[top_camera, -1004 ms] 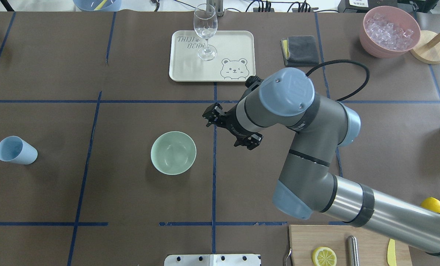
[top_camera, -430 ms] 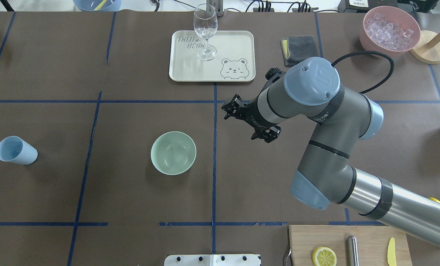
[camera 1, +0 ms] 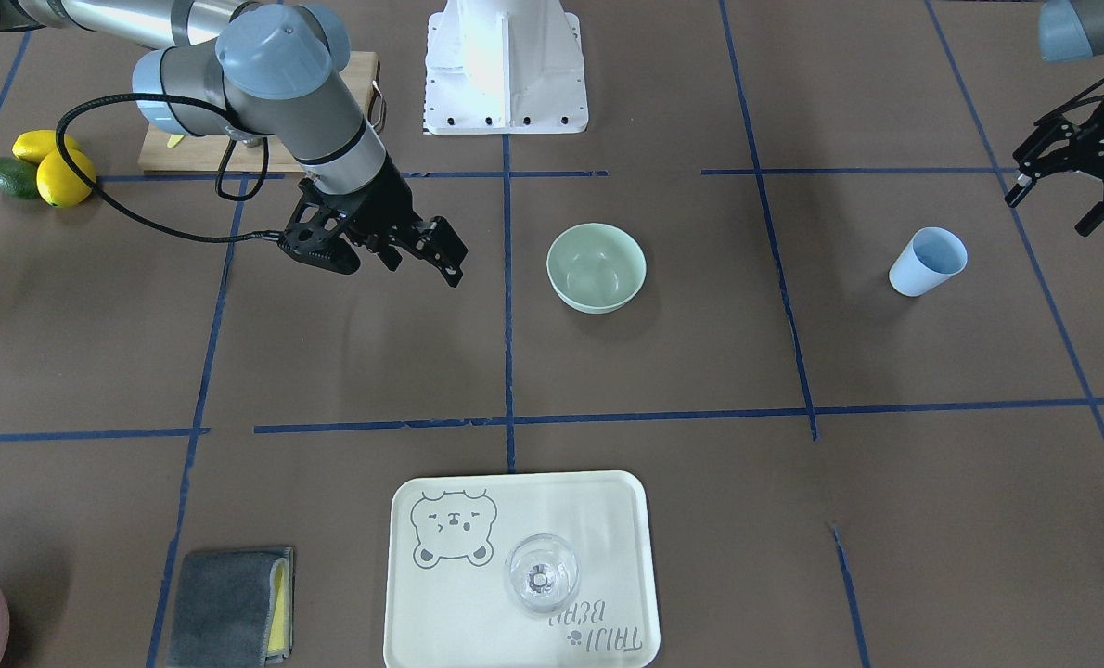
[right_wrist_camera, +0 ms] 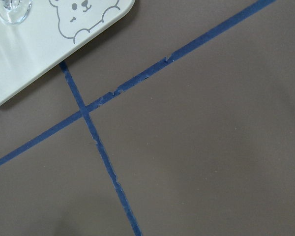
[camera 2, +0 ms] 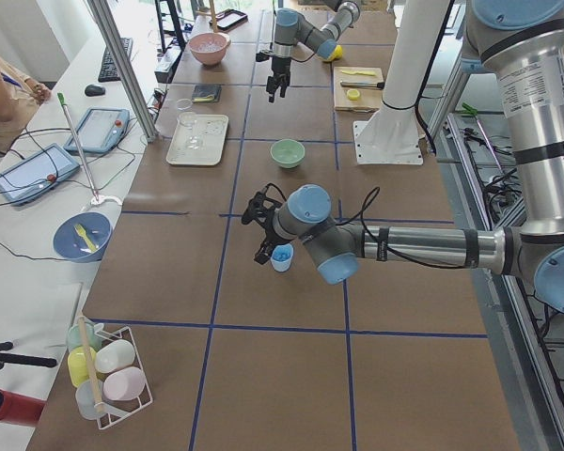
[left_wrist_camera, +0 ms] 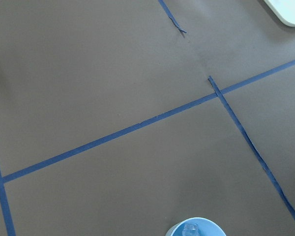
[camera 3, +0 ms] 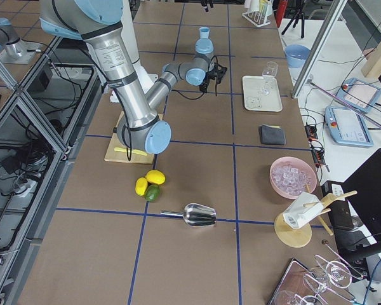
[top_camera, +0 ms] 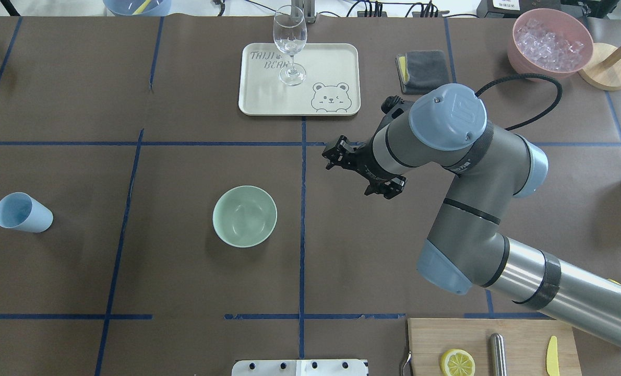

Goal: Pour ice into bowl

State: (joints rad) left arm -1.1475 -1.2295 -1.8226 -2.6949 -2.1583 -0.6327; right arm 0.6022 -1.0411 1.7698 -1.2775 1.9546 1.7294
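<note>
**Bowl** (top_camera: pixel 245 216): pale green, upright on the bench (top_camera: pixel 185 292), just left of the centre tape line. We see nothing in it.

**Ice** (left_wrist_camera: pixel 191 228): in the left wrist view we make out a glassy cube inside the light blue cup (top_camera: pixel 22 212). The cup stands mouth up, well apart from the bowl, toward the robot's left end of the bench.

**Left pincer** (camera 1: pixel 1048 215): hangs near the cup without touching it. Its jaws are spread and it holds nothing.

**Right pincer** (top_camera: pixel 348 176): above bare bench to the right of the bowl, past the tape line. Its jaws are wide and it holds nothing.

**Hazards, as we judge them**
- The cup is tapered and looks light. An off-centre closing of the left pincer could tip it and scatter ice on the bench.
- The carry to the bowl is long. Tilting the cup before its mouth is over the bowl would drop cubes short.
- The bowl stands free, so a knock from the cup or a finger could slide it.
- The right arm sits close to the bowl's far side and could crowd the pour.

**Change against the earlier overhead pictures**
- The right arm has drawn back from the bowl, toward the right and the far edge.
- Its jaws were spread and empty then too.
- We find the bowl and cup where they were.
</note>
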